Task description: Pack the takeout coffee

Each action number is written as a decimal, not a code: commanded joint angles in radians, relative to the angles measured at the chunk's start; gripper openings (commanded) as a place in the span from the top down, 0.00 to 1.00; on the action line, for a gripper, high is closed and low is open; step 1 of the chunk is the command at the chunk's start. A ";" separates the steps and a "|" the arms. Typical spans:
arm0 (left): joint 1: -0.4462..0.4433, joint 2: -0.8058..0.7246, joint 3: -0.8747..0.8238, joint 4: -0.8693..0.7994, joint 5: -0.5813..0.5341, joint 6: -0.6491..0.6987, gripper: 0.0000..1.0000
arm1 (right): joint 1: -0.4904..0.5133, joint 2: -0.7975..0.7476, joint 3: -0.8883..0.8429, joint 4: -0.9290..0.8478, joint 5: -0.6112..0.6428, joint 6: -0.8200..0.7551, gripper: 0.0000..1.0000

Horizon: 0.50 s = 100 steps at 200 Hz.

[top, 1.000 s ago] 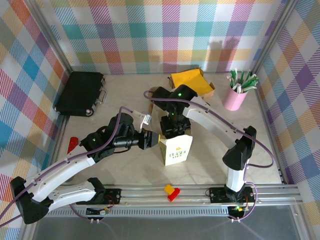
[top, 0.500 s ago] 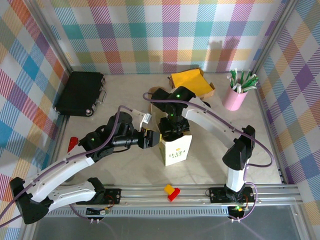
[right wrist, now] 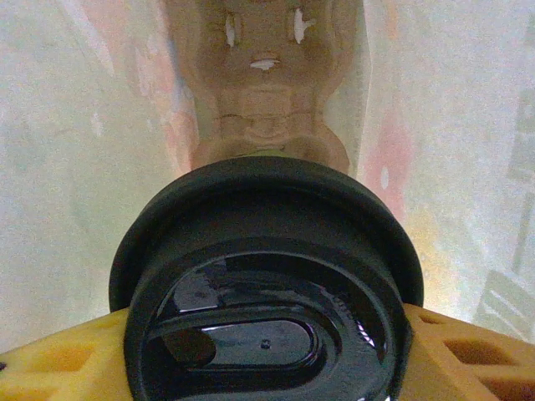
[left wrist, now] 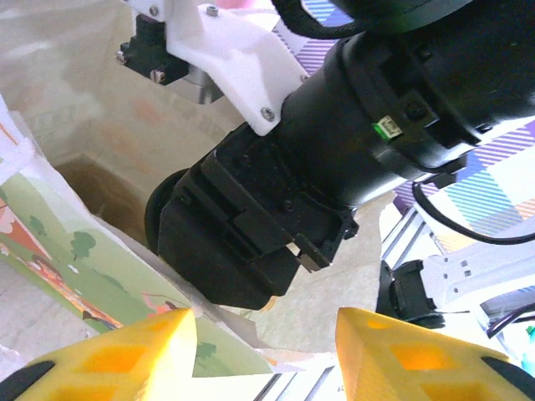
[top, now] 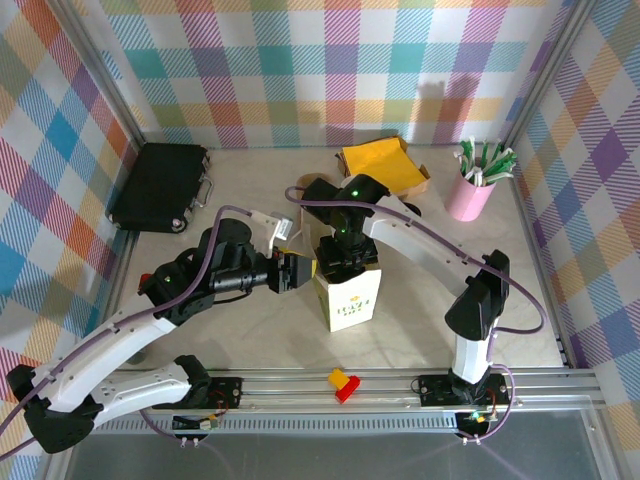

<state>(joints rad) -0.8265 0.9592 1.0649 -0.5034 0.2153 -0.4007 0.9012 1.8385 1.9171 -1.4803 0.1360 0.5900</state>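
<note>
Overhead, left to right: black case [top: 160,186] at the far left of the table [top: 250,200], with a small red piece [top: 146,288] in front of it by the left wall. Our left claw [top: 298,270] sits just beside the upper left edge of the white paper bag [top: 352,300], which stands upright mid-table.

Left wrist view: the left claw [left wrist: 263,359] is released. Its yellow fingers [left wrist: 125,355] are well apart and the bag's rim lies in the gap. We can't tell if either finger touches the paper. Same view: the right arm's black wrist [left wrist: 359,142] goes down into the bag's open mouth.

Overhead, our right claw [top: 347,262] is lowered into the top of the bag.

Right wrist view: it is clamped on the coffee cup [right wrist: 263,334], with one yellow finger on each side of the black lid [right wrist: 267,192]. The cup is inside the bag, with paper walls on both sides and a brown moulded cup tray visible past the lid. We can't tell if the cup rests on that tray. The lid hides the cup's body.

Further right, overhead: yellow box [top: 380,162] behind the bag, pink cup of straws [top: 472,190] at the far right. A red and yellow block [top: 343,383] lies on the near rail between the arm bases.
</note>
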 commanded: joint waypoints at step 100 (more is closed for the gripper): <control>0.017 0.001 -0.011 -0.001 -0.004 -0.010 0.53 | -0.004 0.036 -0.026 -0.001 -0.007 -0.002 0.52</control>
<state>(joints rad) -0.8192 0.9691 1.0637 -0.5026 0.2157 -0.4038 0.9012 1.8629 1.9034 -1.4769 0.1371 0.5900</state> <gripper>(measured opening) 0.467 0.648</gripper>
